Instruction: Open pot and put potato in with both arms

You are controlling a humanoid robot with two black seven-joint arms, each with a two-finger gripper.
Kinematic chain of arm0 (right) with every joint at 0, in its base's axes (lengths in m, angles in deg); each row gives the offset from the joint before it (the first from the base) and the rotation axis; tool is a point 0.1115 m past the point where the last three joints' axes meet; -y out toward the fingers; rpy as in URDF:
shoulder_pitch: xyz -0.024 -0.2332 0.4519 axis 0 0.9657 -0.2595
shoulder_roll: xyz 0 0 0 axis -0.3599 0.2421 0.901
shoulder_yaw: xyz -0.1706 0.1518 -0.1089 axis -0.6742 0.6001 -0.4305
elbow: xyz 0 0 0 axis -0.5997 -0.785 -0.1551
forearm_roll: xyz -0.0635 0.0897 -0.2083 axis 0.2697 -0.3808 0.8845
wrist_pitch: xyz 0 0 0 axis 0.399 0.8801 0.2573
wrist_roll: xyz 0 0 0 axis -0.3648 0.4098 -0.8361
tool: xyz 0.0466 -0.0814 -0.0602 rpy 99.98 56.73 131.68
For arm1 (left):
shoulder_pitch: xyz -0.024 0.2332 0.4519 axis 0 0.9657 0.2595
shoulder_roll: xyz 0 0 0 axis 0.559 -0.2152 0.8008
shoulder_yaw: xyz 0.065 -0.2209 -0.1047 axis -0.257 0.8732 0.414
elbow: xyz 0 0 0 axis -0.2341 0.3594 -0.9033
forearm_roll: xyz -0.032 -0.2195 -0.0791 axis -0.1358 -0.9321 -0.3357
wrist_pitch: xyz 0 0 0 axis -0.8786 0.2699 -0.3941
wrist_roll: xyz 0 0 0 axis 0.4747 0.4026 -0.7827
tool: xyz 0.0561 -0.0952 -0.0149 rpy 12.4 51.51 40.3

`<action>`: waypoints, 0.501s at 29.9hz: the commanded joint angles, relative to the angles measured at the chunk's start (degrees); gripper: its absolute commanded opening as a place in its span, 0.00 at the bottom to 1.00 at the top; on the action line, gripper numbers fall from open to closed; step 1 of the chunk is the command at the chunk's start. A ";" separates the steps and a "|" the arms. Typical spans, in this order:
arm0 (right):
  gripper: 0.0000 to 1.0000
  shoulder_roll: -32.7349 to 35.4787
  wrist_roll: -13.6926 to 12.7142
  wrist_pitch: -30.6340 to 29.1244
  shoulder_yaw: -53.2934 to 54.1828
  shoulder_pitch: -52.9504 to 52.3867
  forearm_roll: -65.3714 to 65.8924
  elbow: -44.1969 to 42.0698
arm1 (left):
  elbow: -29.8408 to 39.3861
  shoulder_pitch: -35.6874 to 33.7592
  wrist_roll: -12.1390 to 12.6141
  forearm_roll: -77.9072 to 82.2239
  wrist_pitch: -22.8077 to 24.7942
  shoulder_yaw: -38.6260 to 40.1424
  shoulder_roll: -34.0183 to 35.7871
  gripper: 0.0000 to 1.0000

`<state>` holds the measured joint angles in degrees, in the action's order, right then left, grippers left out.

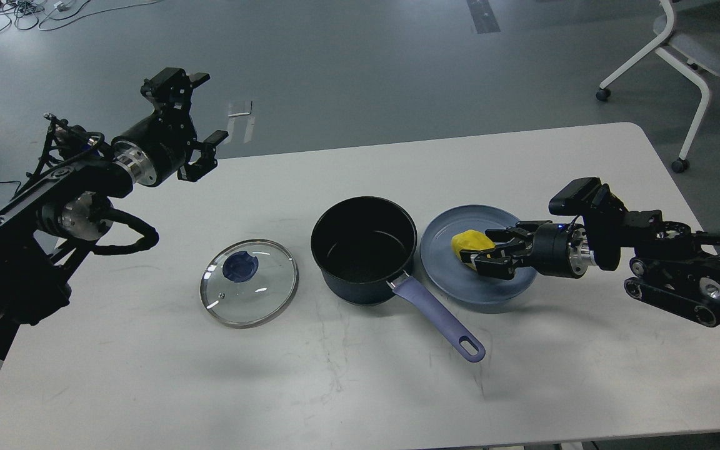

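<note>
The dark saucepan (363, 250) stands open and empty at the table's middle, its lavender handle (441, 322) pointing to the front right. Its glass lid (249, 282) with a dark blue knob lies flat on the table to the left of the pot. The yellow potato (469, 244) lies on a blue-grey plate (447, 275) just right of the pot. My right gripper (482, 253) reaches in from the right and its fingers close around the potato's right side. My left gripper (200, 115) is open and empty, raised above the table's far left corner.
The white table (360, 387) carries only these things. A white chair on castors (685, 50) stands on the grey floor behind the table's far right. Cables (16, 12) lie on the floor at the far left.
</note>
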<state>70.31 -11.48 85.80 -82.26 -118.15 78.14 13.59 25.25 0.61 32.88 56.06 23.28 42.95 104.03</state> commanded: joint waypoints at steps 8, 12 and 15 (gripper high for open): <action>0.47 -1.09 0.26 0.32 0.48 -3.40 -0.25 -1.74 | -0.01 0.73 -0.09 0.31 0.00 -0.10 0.17 0.98; 0.46 -0.74 0.61 2.77 0.66 -5.69 -0.43 -0.51 | -0.01 0.73 -0.09 0.31 0.00 -0.19 0.00 0.98; 0.46 -1.00 0.61 4.98 0.74 -7.89 -0.51 0.72 | -0.01 0.65 -0.09 0.31 0.00 -0.19 0.00 0.98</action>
<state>69.49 -10.93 88.61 -81.61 -123.91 77.74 13.11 25.25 1.33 32.78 56.37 23.24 42.80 104.10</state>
